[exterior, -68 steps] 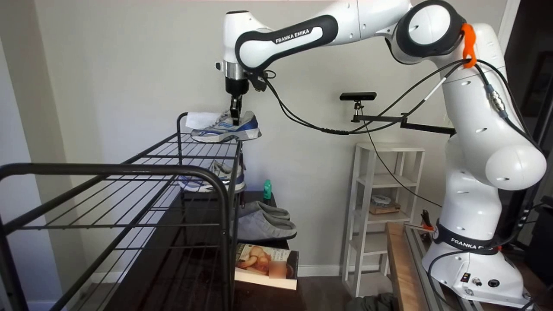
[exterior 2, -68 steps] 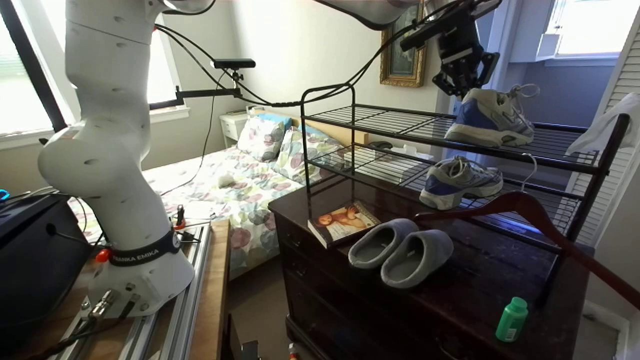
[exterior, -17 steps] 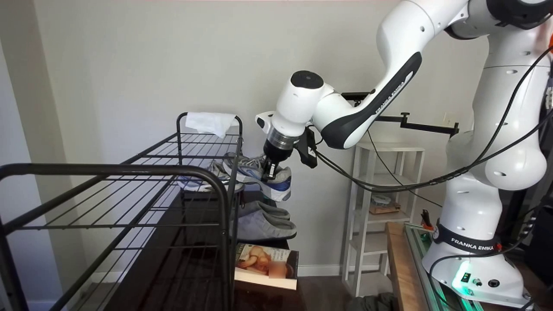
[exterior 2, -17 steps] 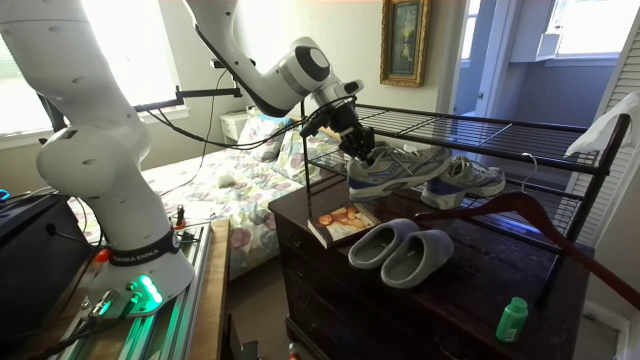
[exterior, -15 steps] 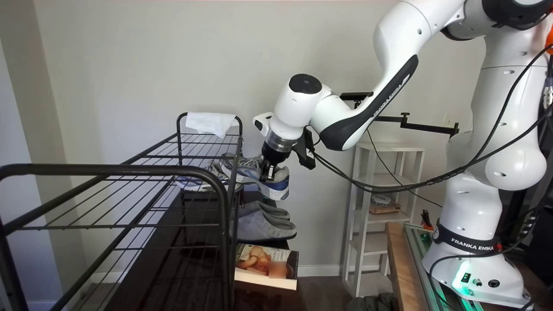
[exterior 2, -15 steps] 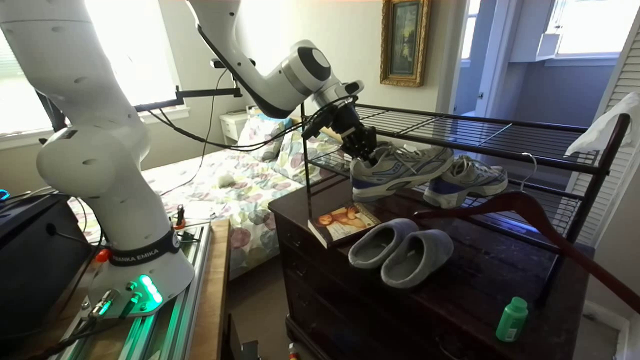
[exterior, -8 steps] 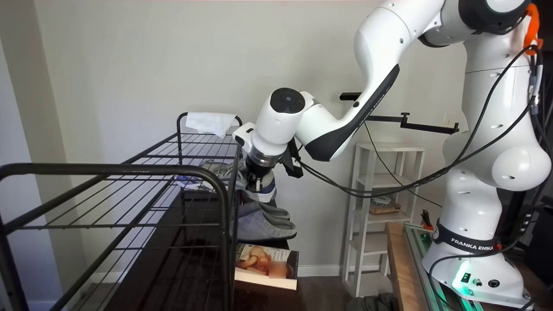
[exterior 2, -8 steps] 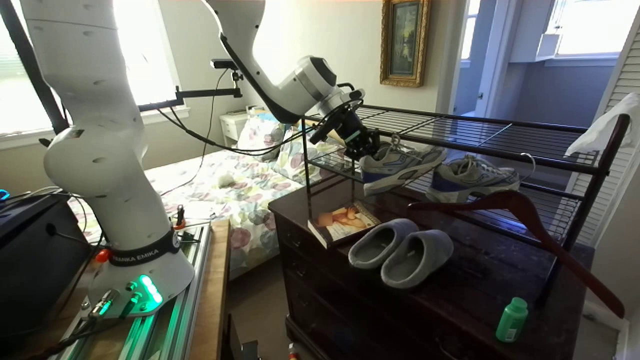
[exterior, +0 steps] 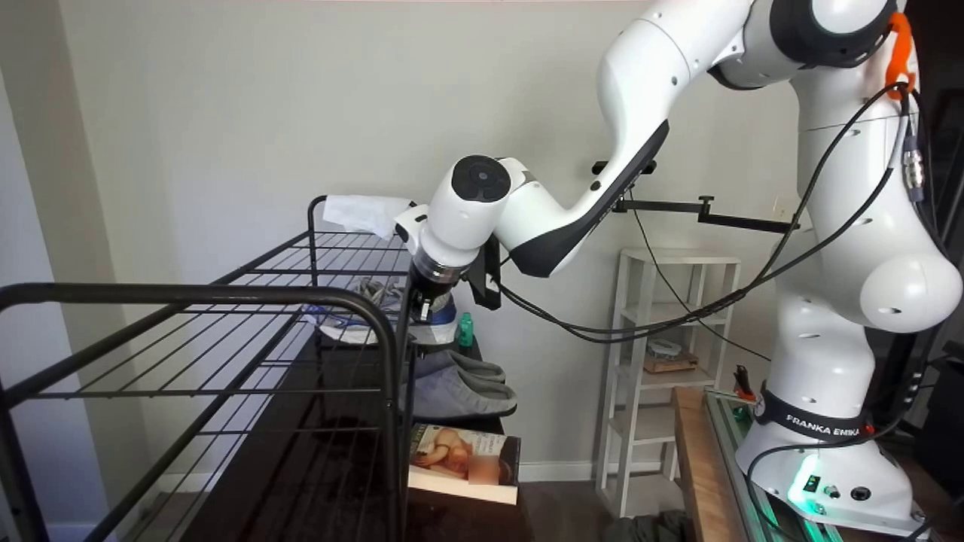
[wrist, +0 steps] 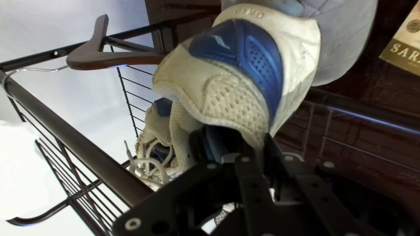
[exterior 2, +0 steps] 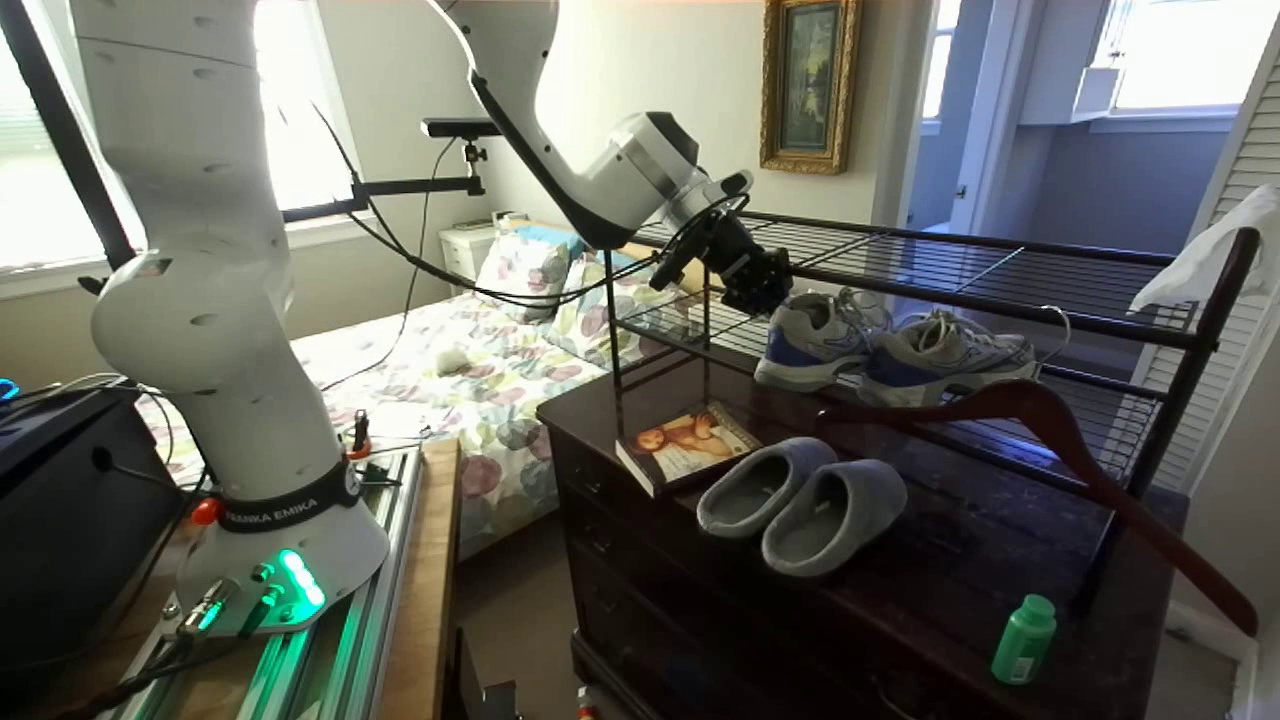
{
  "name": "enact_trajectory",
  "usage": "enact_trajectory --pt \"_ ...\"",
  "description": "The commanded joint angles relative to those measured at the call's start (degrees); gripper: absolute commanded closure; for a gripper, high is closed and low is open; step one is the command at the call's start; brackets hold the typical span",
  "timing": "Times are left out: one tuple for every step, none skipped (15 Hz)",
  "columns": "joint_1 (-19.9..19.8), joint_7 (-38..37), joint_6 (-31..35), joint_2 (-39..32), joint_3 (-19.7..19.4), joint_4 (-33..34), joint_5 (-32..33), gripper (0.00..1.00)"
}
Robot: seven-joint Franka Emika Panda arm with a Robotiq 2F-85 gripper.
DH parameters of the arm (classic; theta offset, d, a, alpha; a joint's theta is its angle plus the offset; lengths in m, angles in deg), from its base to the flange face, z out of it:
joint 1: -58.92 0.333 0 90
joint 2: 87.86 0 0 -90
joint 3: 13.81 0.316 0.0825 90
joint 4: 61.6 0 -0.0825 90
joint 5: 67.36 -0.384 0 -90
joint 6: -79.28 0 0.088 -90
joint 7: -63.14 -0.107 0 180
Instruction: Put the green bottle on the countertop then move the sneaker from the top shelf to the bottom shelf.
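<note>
My gripper (exterior 2: pixel 775 300) is shut on the heel collar of the light grey-and-white sneaker (exterior 2: pixel 800 350), one finger inside the shoe, one outside, as the wrist view (wrist: pixel 259 150) shows. The sneaker (wrist: pixel 241 68) is at the lower tier, below the top shelf (exterior 2: pixel 1000 262), heel outward, beside a matching sneaker (exterior 2: pixel 945 365). I cannot tell whether its sole touches the bottom shelf (exterior 2: pixel 1085 410). Its blue-and-white heel (exterior: pixel 446 331) also shows in an exterior view. The green bottle (exterior 2: pixel 1025 640) stands upright on the dark dresser top (exterior 2: pixel 950 560); it also shows in an exterior view (exterior: pixel 466 330).
Grey slippers (exterior 2: pixel 835 515) and a book (exterior 2: pixel 690 445) lie on the dresser before the rack. A dark wooden hanger (exterior 2: pixel 1040 400) leans at the rack's front. A white cloth (exterior: pixel 365 213) hangs on the end rail. The top shelf's front rail is close above the gripper.
The sneaker came down from the top shelf in my gripper. Over the last second it moved in toward the rack and turned. The matching sneaker and hanger shifted slightly. The bottle has not moved.
</note>
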Motion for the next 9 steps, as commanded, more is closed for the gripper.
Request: enact_trajectory --pt "-1.2 -6.6 2.6 -1.2 -1.8 2.8 4.3 0.97" --pt "-1.6 -6.3 3.3 -1.4 -2.0 2.7 3.4 0.64" --pt "-1.7 -5.7 4.0 -1.3 -2.0 2.4 2.6 0.61" --pt "-2.0 -3.6 5.0 -1.0 -1.6 1.7 0.5 0.56" --pt "-2.2 -2.1 6.5 -0.5 -1.4 0.7 -0.6 0.49" --pt "-2.0 -2.7 8.7 0.9 -1.4 -0.8 1.6 0.43" --pt "-1.9 -3.1 10.6 2.4 -1.4 -2.4 3.1 0.35" --pt "-1.5 -4.8 11.6 3.6 -1.6 -3.8 5.3 0.29" --pt "-1.1 -6.8 11.8 5.9 -1.8 -6.0 8.7 0.23"
